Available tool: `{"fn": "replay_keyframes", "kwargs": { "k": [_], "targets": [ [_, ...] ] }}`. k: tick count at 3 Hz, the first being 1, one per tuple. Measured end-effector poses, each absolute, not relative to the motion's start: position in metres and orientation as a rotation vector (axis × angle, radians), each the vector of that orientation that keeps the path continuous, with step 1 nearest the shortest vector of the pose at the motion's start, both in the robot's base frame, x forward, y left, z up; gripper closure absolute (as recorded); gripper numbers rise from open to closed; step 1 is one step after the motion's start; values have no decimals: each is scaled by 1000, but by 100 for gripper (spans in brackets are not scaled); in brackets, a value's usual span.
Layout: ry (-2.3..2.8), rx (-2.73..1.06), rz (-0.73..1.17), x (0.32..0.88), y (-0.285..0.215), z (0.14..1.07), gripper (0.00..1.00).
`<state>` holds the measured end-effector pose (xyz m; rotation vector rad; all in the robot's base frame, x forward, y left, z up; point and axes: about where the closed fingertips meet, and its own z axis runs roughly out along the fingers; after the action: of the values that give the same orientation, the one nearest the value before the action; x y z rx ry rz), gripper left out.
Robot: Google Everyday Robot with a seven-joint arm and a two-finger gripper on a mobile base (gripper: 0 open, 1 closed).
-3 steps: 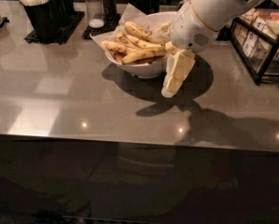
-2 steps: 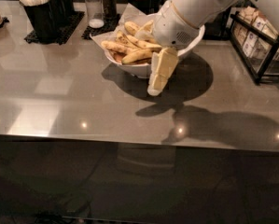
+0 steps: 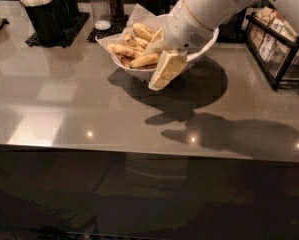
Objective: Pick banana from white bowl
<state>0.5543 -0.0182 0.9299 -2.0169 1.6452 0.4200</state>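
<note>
The gripper (image 3: 166, 72) hangs at the 5 o'clock edge of the white bowl (image 3: 132, 68), slanting down over the front rim towards the grey table (image 3: 64, 99); whether it is spread or pressed together I cannot tell. The banana (image 3: 144, 60) nearest it lies inside the bowl at 7 o'clock, long axis running roughly 9 to 3 o'clock, just beside the gripper. Other bananas are heaped behind it. Black cups (image 3: 44, 14) stand at 10 o'clock of the bowl

Café counter (image 3: 64, 99): utensil caddy (image 3: 45, 15), shakers (image 3: 102, 6), snack rack (image 3: 278, 48); jaws at white bowl (image 3: 139, 74).
</note>
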Motion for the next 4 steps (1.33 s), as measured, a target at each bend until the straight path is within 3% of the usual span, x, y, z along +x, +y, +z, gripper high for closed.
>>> {"fn": "replay_keyframes", "kwargs": {
  "k": [2,3,4],
  "targets": [
    [1645,-2017,420,554,-18,930,88],
    [1635,-2014,421,560,-14,933,100],
    [1588,-2029,422,572,-6,946,100]
  ]
}}
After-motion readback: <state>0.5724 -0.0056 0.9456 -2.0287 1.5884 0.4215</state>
